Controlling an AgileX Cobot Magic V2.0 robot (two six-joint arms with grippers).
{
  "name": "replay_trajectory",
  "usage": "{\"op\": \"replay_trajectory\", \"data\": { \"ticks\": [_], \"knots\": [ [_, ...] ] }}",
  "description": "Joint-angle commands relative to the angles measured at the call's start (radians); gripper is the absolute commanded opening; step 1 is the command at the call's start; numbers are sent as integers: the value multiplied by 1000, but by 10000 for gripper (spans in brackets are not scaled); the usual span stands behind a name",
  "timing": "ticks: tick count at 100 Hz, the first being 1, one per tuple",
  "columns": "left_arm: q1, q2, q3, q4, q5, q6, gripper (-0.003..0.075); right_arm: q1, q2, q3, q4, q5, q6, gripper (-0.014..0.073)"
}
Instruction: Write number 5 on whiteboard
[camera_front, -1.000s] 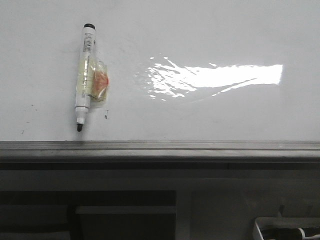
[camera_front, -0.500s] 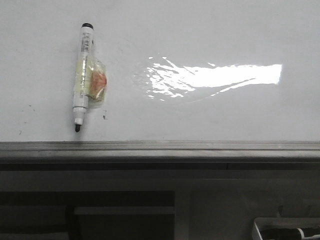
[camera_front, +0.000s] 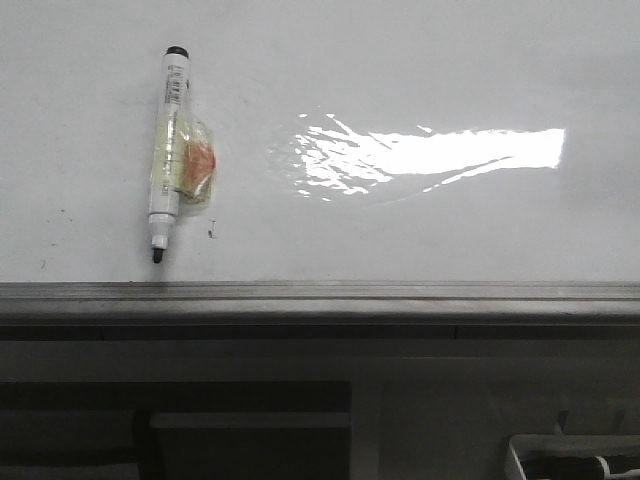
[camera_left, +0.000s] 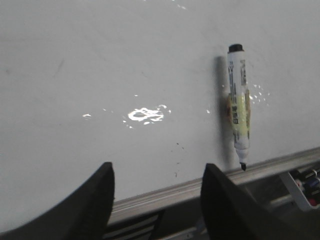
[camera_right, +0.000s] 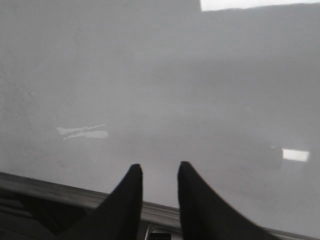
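Left gripper (camera_left: 157, 192) spread wide, empty, above near edge strip (camera_front: 320, 295) of whiteboard (camera_front: 420, 60). Right gripper (camera_right: 160, 192) narrowly parted, empty; arms unseen in front view. Marker (camera_front: 167, 150) lies near board's near-left, long axis front-to-back, tip toward edge strip. No 5 legible; few dark specks only.

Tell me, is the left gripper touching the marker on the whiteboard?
Apart. In the left wrist view, bare whiteboard separates the open left gripper from the marker.

Glossy whiteboard (camera_front: 420, 60), metal edge strip (camera_front: 320, 297)
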Motion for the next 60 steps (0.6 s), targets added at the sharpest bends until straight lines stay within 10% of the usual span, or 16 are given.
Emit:
{"op": "replay_trajectory", "data": {
  "ticks": [1,60],
  "knots": [
    [-63,74,-41,-19,-58,29,419,29,34,-38,-8,-68,-20,321],
    [-392,547,-179,-242,-256,27,368,55,46,-38,-8,-81,-20,400]
  ]
}}
